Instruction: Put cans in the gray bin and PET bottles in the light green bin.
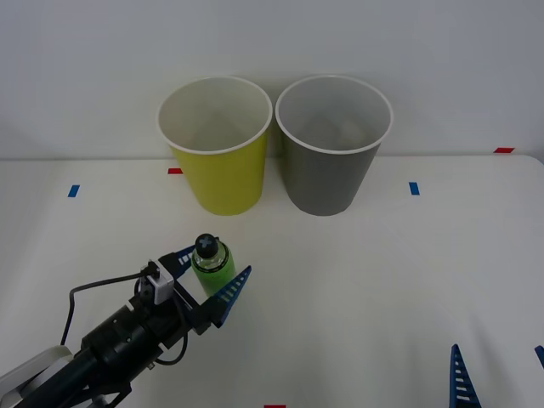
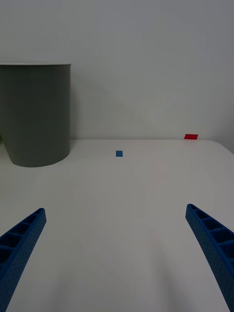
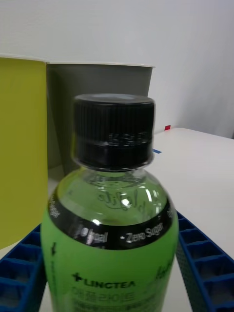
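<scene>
We are closing our left gripper around the upright bottle (image 1: 212, 263); the light green bin (image 1: 218, 161) is standing just ahead, while our right gripper (image 2: 117, 258) is waiting open.

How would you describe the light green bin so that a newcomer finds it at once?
Look to the far edge of the white table, where two round bins stand side by side against the wall. The light green bin is the one on the robot's left, straight beyond the bottle. Its neighbour, the gray bin, is dark.
</scene>
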